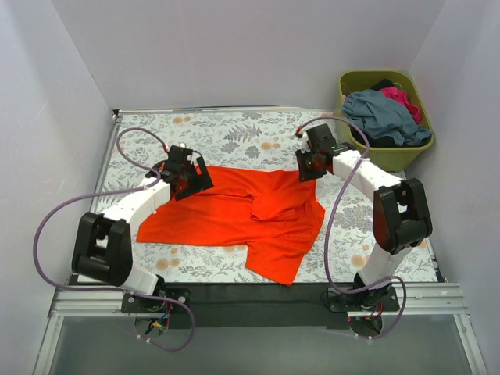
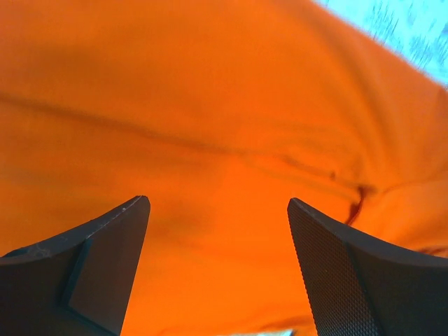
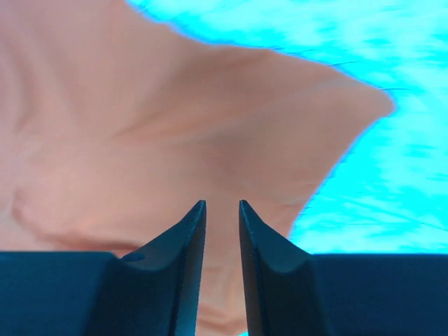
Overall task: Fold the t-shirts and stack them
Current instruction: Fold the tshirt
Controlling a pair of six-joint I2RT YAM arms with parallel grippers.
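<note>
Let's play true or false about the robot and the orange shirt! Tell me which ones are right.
1. The orange t-shirt lies spread on the table. True.
2. The basket is empty. False: it holds a grey-blue shirt and a pink shirt.
3. The fingers of the left gripper are wide apart. True.
4. The basket stands on the robot's left. False: it is at the far right corner.
5. The right gripper is over the basket. False: it is at the orange t-shirt's edge.

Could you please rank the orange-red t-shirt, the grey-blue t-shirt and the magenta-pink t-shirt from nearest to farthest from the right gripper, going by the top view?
From the right gripper:
1. orange-red t-shirt, its far right corner directly at the gripper.
2. grey-blue t-shirt, on top in the basket.
3. magenta-pink t-shirt, behind it, toward the basket's far side.
</note>
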